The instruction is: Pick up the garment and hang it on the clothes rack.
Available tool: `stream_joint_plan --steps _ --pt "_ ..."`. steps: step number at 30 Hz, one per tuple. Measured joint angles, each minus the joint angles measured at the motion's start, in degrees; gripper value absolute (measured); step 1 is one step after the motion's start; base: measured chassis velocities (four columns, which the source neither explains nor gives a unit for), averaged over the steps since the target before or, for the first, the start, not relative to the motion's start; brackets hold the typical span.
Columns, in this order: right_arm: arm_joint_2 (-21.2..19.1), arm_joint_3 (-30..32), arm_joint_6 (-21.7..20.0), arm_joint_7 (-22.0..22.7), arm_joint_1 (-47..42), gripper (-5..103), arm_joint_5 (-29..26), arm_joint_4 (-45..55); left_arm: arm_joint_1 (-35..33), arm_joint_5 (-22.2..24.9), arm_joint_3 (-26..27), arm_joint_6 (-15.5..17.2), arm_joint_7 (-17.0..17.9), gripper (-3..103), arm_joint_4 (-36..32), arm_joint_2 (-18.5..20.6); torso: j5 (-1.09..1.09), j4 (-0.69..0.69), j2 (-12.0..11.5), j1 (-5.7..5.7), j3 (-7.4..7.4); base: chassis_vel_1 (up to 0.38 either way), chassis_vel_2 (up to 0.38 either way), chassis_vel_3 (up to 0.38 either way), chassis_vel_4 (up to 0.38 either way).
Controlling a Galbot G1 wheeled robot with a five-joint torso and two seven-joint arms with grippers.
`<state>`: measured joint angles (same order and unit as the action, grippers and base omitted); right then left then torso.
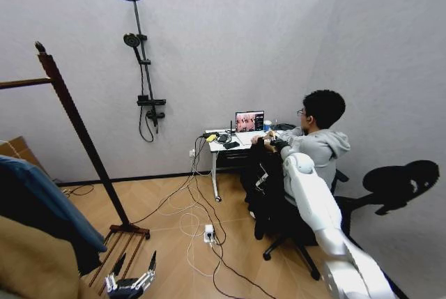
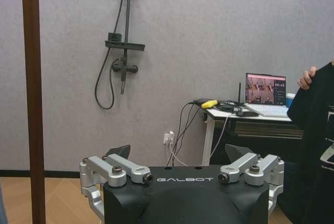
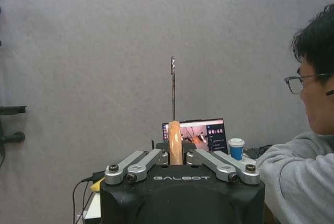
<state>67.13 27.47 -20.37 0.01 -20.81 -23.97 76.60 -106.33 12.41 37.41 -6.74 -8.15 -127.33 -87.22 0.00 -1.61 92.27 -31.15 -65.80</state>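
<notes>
The garment (image 1: 263, 182), a black jacket, hangs from a light wooden hanger (image 3: 174, 141) whose metal hook (image 3: 173, 85) points straight up. My right gripper (image 3: 176, 156) is shut on the hanger neck; in the head view it (image 1: 275, 144) is out by the desk on the right. A person's hand (image 2: 307, 78) touches the jacket's (image 2: 313, 145) top edge. The clothes rack (image 1: 83, 139) stands at the left, dark red-brown, with its rail (image 1: 21, 83) and slatted foot shelf (image 1: 120, 249). My left gripper (image 1: 136, 265) hangs low near that shelf, open (image 2: 180, 153) and holding nothing.
A navy-blue coat (image 1: 49, 201) and a tan coat (image 1: 28, 264) fill the lower left. A seated person (image 1: 317, 146) is at a desk (image 1: 223, 144) with a laptop (image 1: 249, 121). Cables and a power strip (image 1: 208, 233) lie on the floor. A shower fixture (image 1: 143, 69) is on the wall.
</notes>
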Motion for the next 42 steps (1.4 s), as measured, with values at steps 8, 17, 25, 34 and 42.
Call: stream_joint_plan --steps 8,17,25,34,42 --pt "-2.83 2.00 -5.93 4.08 -12.87 10 -3.83 23.26 0.00 0.00 0.00 -0.01 0.00 100 0.00 0.00 -0.01 -0.01 0.01 0.01 0.00 0.000 0.000 0.000 0.000" --pt "-3.61 4.16 -7.30 4.39 -20.73 10 -4.42 33.89 0.00 0.00 0.00 0.00 0.00 100 0.00 0.00 0.01 -0.01 0.01 0.00 0.00 0.000 0.000 0.000 0.000" --pt "-1.88 4.56 -5.84 2.93 -23.57 10 -3.69 35.08 0.00 0.00 0.01 0.00 0.01 100 0.00 0.00 0.00 -0.01 0.02 0.02 0.01 -0.006 0.005 0.009 -0.007" --pt "-0.59 3.77 -5.01 1.12 -24.39 10 -2.81 35.10 0.00 0.00 0.00 0.00 0.00 100 0.00 0.00 0.01 0.00 -0.01 -0.02 -0.01 -0.102 0.144 0.162 -0.106" --pt "-0.02 3.77 -4.49 -9.34 -25.51 10 -0.90 35.08 0.01 0.00 0.00 0.00 0.00 100 0.00 0.00 0.00 -0.01 -0.02 -0.02 -0.01 -0.053 0.170 0.182 -0.051"
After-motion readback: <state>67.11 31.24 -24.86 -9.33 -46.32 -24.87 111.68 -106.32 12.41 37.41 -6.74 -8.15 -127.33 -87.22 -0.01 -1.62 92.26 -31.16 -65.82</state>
